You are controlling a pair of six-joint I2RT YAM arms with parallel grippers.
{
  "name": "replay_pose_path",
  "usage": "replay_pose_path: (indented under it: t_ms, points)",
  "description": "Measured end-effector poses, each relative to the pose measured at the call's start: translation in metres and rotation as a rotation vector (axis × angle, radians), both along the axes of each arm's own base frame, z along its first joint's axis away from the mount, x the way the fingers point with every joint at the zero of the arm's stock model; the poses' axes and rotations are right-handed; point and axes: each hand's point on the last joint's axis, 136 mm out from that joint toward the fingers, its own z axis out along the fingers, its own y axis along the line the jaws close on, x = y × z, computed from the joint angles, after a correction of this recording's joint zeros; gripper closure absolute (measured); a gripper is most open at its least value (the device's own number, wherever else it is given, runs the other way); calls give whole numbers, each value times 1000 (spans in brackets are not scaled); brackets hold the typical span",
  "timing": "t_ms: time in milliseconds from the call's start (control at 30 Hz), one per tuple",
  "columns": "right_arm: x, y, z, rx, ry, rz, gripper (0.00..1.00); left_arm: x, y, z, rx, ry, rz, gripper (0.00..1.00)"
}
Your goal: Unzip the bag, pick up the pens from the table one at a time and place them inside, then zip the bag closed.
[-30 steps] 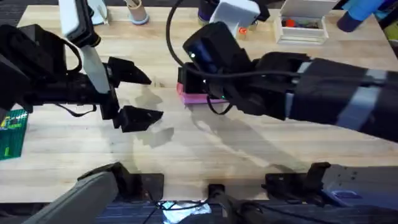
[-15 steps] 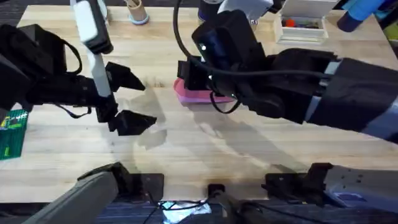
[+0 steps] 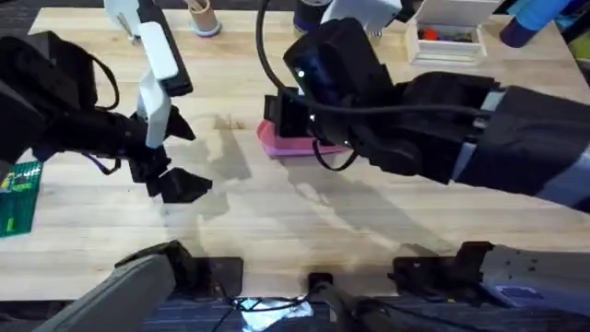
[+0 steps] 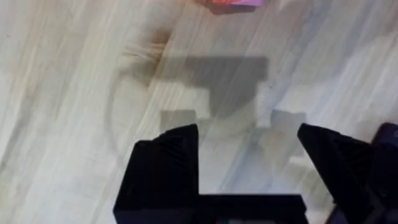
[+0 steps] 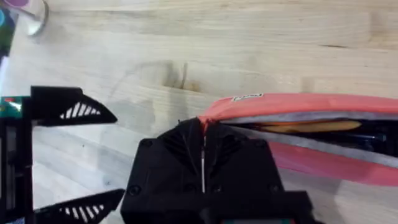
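The pink bag (image 3: pixel 288 143) lies on the table (image 3: pixel 304 217) mid-back, mostly under my right arm. Its zip gapes open in the right wrist view, and a yellow pen (image 5: pixel 311 127) lies inside the bag (image 5: pixel 323 165). My right gripper (image 5: pixel 203 134) is shut on the bag's near end at the zip; seen from overhead, the right gripper (image 3: pixel 279 118) sits at the bag's left end. My left gripper (image 3: pixel 184 155) stands open over bare wood to the left of the bag, holding nothing. The left wrist view has the left gripper (image 4: pixel 249 140) apart from the bag (image 4: pixel 230 5).
A white box (image 3: pixel 447 37) of small items stands at the back right, beside a blue object (image 3: pixel 539 18). A cup (image 3: pixel 201 18) is at the back edge. A green packet (image 3: pixel 18 198) lies at the left edge.
My left gripper has drawn back to the left, away from the bag, still open. My right arm shifted slightly a second ago, then held still at the bag's end.
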Motion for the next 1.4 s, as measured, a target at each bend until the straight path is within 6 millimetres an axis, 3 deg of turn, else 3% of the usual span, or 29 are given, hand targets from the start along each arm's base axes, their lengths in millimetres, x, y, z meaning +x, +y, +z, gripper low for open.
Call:
replay_pose_path:
  t_ms: [300,700,1000,1133,1167,1400]
  points:
    - [0,0,0,-2,1,0,974,11,5,1,24,-49,1,5]
    - [0,0,0,-2,2,0,972,30,-21,22,-162,-166,-27,5]
    - [0,0,0,-2,1,1,972,54,-37,10,-365,-141,-38,6]
    - [0,0,0,-2,2,0,972,66,-54,8,-452,-160,-88,6]
    - [0,0,0,-2,2,0,972,69,-72,6,-500,-161,-145,5]
    - [0,0,0,-2,1,0,972,72,-108,-1,-549,-158,-265,7]
